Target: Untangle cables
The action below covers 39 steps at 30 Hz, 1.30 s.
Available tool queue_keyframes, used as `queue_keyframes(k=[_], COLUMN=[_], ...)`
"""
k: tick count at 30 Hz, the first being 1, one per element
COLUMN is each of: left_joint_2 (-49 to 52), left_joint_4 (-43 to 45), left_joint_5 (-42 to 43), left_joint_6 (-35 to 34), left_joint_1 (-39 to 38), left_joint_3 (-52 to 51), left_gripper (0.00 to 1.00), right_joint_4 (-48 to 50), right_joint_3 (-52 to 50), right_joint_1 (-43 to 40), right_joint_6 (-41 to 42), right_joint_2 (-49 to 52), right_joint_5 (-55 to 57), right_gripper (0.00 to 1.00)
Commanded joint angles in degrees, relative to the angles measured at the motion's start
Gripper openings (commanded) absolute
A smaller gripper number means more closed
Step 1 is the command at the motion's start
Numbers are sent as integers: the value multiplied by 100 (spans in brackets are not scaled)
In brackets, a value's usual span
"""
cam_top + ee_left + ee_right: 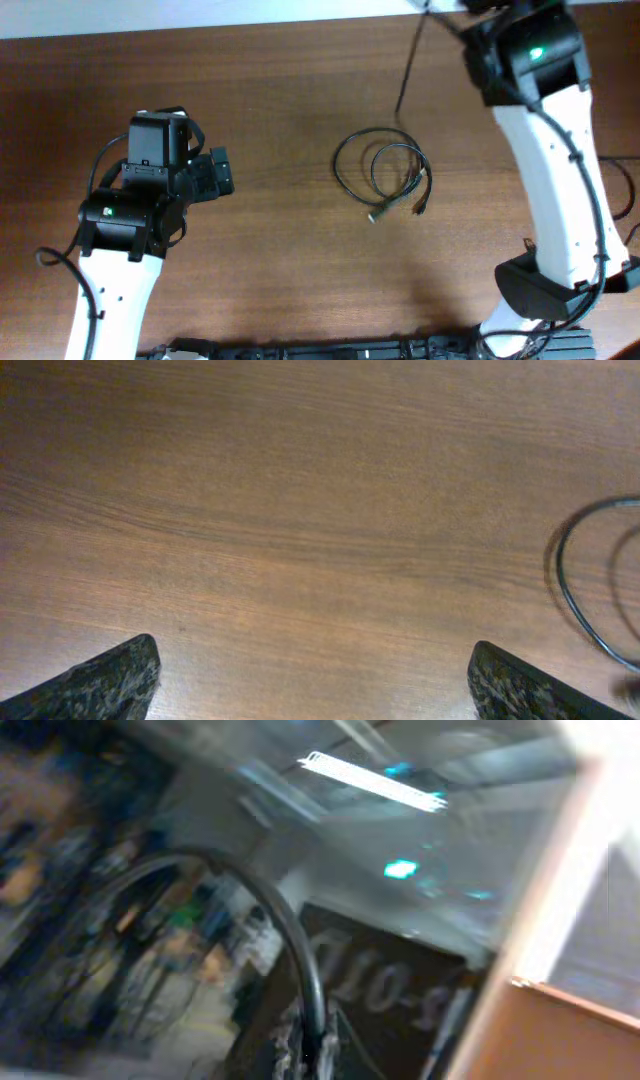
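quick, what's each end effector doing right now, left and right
left end effector: open, holding nothing
right end effector: closed on one black cable

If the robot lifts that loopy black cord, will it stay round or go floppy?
Probably floppy: the cables lie in thin, loose loops, so they would likely sag and uncurl. They look light, being so thin. The plug ends might dangle and swing.
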Motion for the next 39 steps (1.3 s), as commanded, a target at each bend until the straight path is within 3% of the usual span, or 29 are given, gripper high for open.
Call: queue_keyframes(k=[1, 4, 7, 9, 12, 15, 19, 22, 27, 31, 32, 34, 39], left_joint_2=[-66, -66, -66, -66, -66, -66, -66, -66, -66, -66, -66, -66, -66], left_joint_4=[13, 13, 13, 13, 13, 13, 13, 13, 13, 13, 13, 13, 13], left_joint_5=[-66, -66, -66, -66, -66, -66, -66, -66, -66, -63, -66, -66, -66], left_joint_6=[28, 28, 28, 26, 28, 28, 28, 28, 28, 26, 28, 28, 28], left_joint_1=[33, 33, 33, 33, 33, 33, 33, 33, 33, 33, 33, 33, 33], left_joint_3=[44, 44, 44, 44, 44, 44, 44, 44, 44, 44, 44, 44, 44], left_gripper=[99, 99, 99, 99, 99, 99, 99, 99, 99, 99, 99, 99, 99], right_joint_4=[935, 1143, 1147, 573, -990, -2131, -3320, -3654, -4041, -4437, -4448, -4472, -4533], right_joint_3=[87, 87, 87, 87, 87, 81, -15, -332, -1869, -2855, -3069, -3351, -3381], right_joint_1=[-568, -1311, -1934, -2393, -3560, -4286, -4874, -5025, -5058, -5178, -5222, -5278, -5272], right_joint_6=[-590, -1478, -1469, -824, 1394, 2435, 3532, 4030, 4341, 5189, 5324, 5322, 5285], right_joint_2=[-66, -66, -66, -63, 9, 170, 501, 586, 621, 621, 621, 621, 619], right_joint_5=[181, -190, -315, -319, -350, -542, -627, -627, -645, -669, -761, -1279, -2756], right_gripper=[4, 4, 4, 4, 4, 4, 4, 4, 4, 4, 17, 99, 99])
